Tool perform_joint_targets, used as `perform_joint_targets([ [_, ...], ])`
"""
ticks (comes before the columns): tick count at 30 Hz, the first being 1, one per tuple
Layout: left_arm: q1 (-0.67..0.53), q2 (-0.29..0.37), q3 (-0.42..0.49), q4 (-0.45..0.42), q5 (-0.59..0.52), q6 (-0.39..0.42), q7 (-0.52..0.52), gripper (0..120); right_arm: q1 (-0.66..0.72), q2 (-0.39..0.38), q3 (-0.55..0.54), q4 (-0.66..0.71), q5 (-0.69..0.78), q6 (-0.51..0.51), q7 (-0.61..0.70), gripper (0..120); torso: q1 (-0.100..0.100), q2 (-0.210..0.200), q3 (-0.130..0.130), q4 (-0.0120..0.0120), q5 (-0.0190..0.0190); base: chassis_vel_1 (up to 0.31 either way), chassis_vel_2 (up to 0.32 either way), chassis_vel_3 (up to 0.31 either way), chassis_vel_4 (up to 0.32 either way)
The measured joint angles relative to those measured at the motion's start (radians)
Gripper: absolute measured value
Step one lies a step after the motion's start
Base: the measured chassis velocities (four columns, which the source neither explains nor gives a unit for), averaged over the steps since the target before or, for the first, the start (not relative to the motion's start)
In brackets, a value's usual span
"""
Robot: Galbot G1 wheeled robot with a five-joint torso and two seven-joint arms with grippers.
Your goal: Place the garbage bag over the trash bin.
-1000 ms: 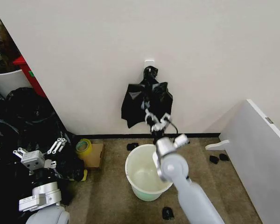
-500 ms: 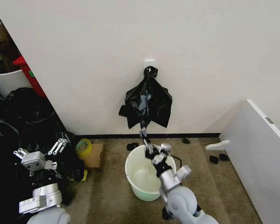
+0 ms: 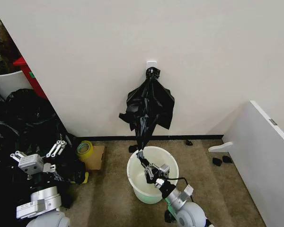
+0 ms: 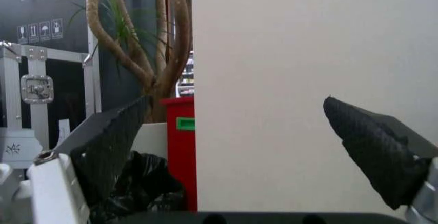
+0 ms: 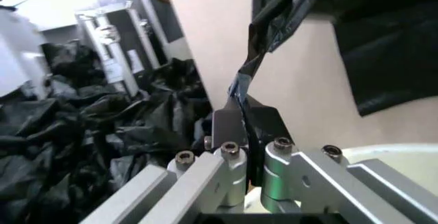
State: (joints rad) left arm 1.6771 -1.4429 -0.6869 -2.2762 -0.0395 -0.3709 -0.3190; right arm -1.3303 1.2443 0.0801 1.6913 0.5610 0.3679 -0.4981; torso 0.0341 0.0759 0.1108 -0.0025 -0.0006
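- My right gripper (image 3: 145, 165) sits low over the mouth of the trash bin (image 3: 135, 183), jaws clamped on a thin stretched strip of the garbage bag (image 3: 143, 135). The right wrist view shows that strip running between my fingers (image 5: 236, 131).
- The strip runs up from my grip to the black bundle on the wall (image 3: 149, 105), which hangs from a white hook (image 3: 151, 64) by a knotted top. The bag is taut, so I judge it's only partly free of the bundle (can't tell where one bag ends and the next starts).
- I hold it by the tail end, w/ the grip right above the bin: that keeps the bag lined up w/ the opening once it comes loose.
- The bin stands on the carpet just in front of the wall, directly under the bundle, interior bare, no bag over its rim yet.
- My left gripper (image 3: 38, 156) is parked far off to the left, above the heap of black sacks (image 3: 19, 123), fingers (image 4: 110, 147) spread wide w/ nothing between them. It's clear of the pull line, which suits a one-arm tug.
- Judgement: early stage, the bag isn't detached or opened yet.
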Motion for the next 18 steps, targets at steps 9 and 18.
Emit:
perform_joint_targets([
  [9,0.003,-0.004,0.0,-0.001,0.002,0.0,-0.001,100,0.01,0.006,0.043,-0.044,-0.054,0.054,-0.044,0,0.0,0.0,0.0,0.0,-0.0001,0.0,0.0,0.0,0.0],
  [18,0.001,-0.005,0.001,0.007,0.003,0.0,-0.003,100,0.021,0.006,0.099,-0.056,-0.028,0.202,-0.16,22,0.0,0.0,0.0,0.0001,0.0001,0.0,0.0,0.0,0.0],
])
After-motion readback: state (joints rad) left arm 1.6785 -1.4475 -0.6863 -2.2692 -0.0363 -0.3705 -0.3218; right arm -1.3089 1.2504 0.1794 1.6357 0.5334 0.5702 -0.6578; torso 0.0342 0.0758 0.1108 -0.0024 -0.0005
